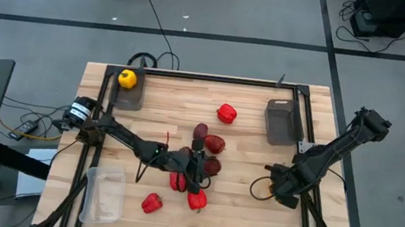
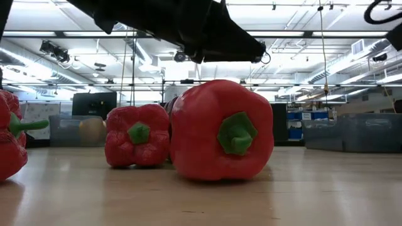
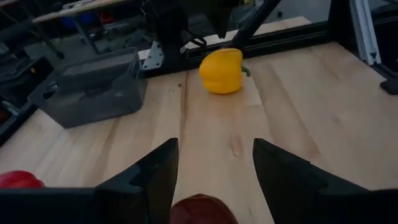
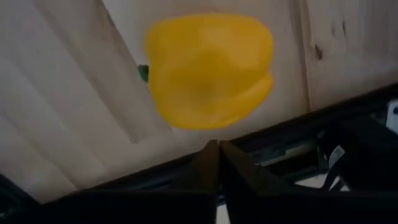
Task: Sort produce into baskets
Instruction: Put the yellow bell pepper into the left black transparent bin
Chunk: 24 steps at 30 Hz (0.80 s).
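**Hazards.** The left gripper (image 3: pixel 214 149) is at the centre of the table (image 1: pixel 251 226), fingers apart, well above a dark maroon fruit (image 3: pixel 202 210). The fruit is not clamped.

- The fruit lies in a tight cluster with three other maroon fruits (image 1: pixel 214 144) and several red peppers (image 1: pixel 197 199). A finger closing off-centre is likely to push a neighbour and send it rolling.
- The fruit is rounded and looks smooth. A grip high on its curve may squeeze it out of the jaws.
- The left arm lies across the cluster. A low lift or swing may sweep the peppers beneath it.
- The right gripper (image 4: pixel 214 152) is near the right edge of the table, fingers together, close to a yellow pepper (image 4: pixel 208 71). If it advances closed it will shove the pepper rather than take it. That pepper lies close to the table's frame and may jam against it.

**Condition of the produce.**

- The red peppers are glossy and lobed with green stems. One (image 2: pixel 221 132) lies on its side, stem toward the low camera.
- One red pepper (image 1: pixel 226 114) lies apart, toward the back.
- A second yellow pepper (image 1: pixel 127 79) sits at the back end of the left dark grey basket (image 1: pixel 129 99).
- No produce shows in the right grey basket (image 1: pixel 281 126).
- The clear basket (image 1: pixel 103 198) stands at the front left; whether it holds anything cannot be told.
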### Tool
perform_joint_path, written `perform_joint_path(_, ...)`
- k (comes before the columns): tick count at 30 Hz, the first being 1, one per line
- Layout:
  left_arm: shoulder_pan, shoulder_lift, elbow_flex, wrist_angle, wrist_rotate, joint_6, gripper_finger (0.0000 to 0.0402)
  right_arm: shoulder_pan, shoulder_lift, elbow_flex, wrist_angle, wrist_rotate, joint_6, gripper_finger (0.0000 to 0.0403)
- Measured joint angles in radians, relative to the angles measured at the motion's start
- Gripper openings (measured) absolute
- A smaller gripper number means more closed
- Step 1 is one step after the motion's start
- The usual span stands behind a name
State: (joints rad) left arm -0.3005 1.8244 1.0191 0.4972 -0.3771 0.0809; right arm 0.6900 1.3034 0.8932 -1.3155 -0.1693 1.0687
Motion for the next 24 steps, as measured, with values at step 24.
perform_joint_path(24, -0.006, 0.0, 0.0, -0.069, -0.019, -0.037, 0.0214, -0.035, 0.164, -0.001, 0.369, 0.263, -0.242, 0.002)
